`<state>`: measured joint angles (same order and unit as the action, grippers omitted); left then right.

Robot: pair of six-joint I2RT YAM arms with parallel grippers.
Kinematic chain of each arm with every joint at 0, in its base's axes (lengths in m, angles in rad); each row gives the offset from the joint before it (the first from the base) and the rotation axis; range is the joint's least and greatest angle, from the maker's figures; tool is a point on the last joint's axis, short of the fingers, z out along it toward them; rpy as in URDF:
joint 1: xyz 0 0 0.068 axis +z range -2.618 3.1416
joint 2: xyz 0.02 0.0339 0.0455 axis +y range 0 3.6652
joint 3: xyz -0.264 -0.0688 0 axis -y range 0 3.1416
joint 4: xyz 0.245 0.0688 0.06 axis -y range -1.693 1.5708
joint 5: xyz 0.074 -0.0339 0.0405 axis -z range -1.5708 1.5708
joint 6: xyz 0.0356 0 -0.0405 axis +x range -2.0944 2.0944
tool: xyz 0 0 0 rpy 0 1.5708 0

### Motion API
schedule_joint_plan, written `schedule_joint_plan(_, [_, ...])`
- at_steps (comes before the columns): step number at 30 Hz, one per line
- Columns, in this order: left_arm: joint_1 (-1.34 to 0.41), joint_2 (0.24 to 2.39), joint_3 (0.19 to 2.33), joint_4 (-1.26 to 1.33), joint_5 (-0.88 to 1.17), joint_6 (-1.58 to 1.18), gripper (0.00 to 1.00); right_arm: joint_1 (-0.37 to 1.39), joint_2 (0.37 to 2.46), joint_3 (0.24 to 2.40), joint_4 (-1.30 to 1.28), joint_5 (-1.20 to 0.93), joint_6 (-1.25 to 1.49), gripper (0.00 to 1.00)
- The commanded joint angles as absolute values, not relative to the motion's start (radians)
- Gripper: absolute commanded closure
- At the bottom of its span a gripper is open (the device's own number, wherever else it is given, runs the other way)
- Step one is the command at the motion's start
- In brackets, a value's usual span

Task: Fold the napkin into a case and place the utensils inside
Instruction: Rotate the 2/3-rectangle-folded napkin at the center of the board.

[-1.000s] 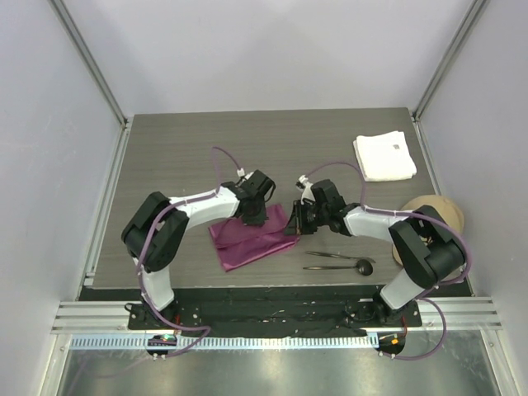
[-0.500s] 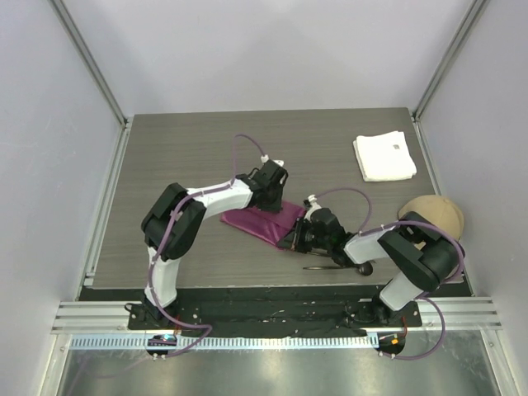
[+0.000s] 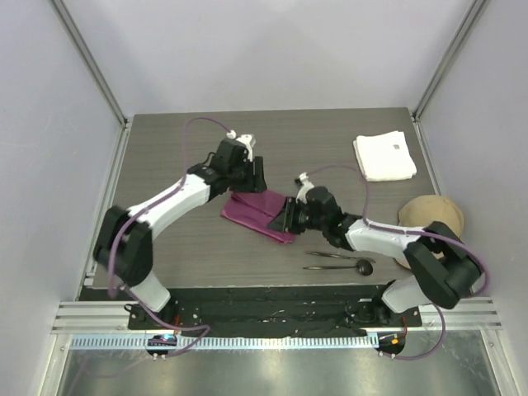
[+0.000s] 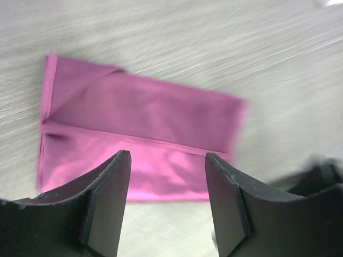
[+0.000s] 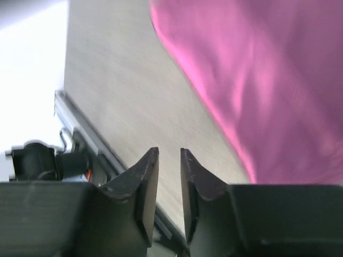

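Note:
The napkin [image 3: 258,214] lies folded into a narrow magenta rectangle mid-table. The left wrist view shows this napkin [image 4: 139,131] flat, with a fold line along its length. My left gripper [image 3: 251,184] hovers just beyond its far edge, open and holding nothing [image 4: 167,156]. My right gripper [image 3: 288,219] sits at the cloth's right end with its jaws a little apart and nothing between them [image 5: 169,151]; the napkin [image 5: 268,80] lies beside it. The utensils [image 3: 334,261], two thin dark pieces, rest near the front right, the spoon's round head [image 3: 363,266] pointing right.
A folded white cloth [image 3: 384,155] lies at the back right of the dark wood table [image 3: 165,165]. A tan rounded object [image 3: 435,216] sits at the right edge, behind my right arm. The table's front rail [image 5: 80,128] shows in the right wrist view.
Both grippers have opened and let go of the napkin, which now lies flat and folded. The left gripper has lifted up and back; the right has pulled away slightly.

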<state>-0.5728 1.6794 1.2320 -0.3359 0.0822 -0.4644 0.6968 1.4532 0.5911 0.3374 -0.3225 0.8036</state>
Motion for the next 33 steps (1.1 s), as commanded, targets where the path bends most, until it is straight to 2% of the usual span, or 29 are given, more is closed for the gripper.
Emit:
schedule_joint_plan(1, [-0.558, 1.488, 1.149, -0.426, 0.066, -0.628, 0.39, 0.574, 1.39, 0.767, 0.025, -0.261, 0.494, 0.63])
schedule_joint_plan(4, [-0.508, 1.375, 1.007, -0.408, 0.061, -0.829, 0.37, 0.476, 1.488, 0.879, -0.024, -0.326, 0.43, 0.53])
schedule_joint_plan(7, [-0.463, 1.267, 0.847, -0.326, 0.081, -0.996, 0.37, 0.459, 1.656, 1.032, -0.081, -0.325, 0.33, 0.49])
schedule_joint_plan(11, [-0.396, 1.164, 0.68, -0.203, 0.107, -1.11, 0.36, 0.431, 1.833, 1.201, -0.127, -0.287, 0.29, 0.51])
schedule_joint_plan(14, [-0.339, 1.138, 0.606, -0.144, 0.152, -1.137, 0.36, 0.405, 1.914, 1.242, -0.129, -0.296, 0.293, 0.58])
schedule_joint_plan(19, [-0.296, 1.169, 0.572, -0.12, 0.173, -1.166, 0.35, 0.396, 1.933, 1.212, -0.121, -0.328, 0.32, 0.71])
schedule_joint_plan(23, [-0.269, 1.232, 0.545, -0.005, 0.219, -1.206, 0.35, 0.394, 1.904, 1.082, -0.039, -0.339, 0.393, 0.73])
schedule_joint_plan(28, [-0.265, 1.366, 0.601, -0.008, 0.252, -1.189, 0.35, 0.397, 1.853, 0.907, 0.109, -0.4, 0.524, 0.76])
schedule_joint_plan(33, [-0.265, 1.43, 0.621, -0.005, 0.23, -1.147, 0.35, 0.397, 1.758, 0.821, 0.156, -0.443, 0.581, 0.76])
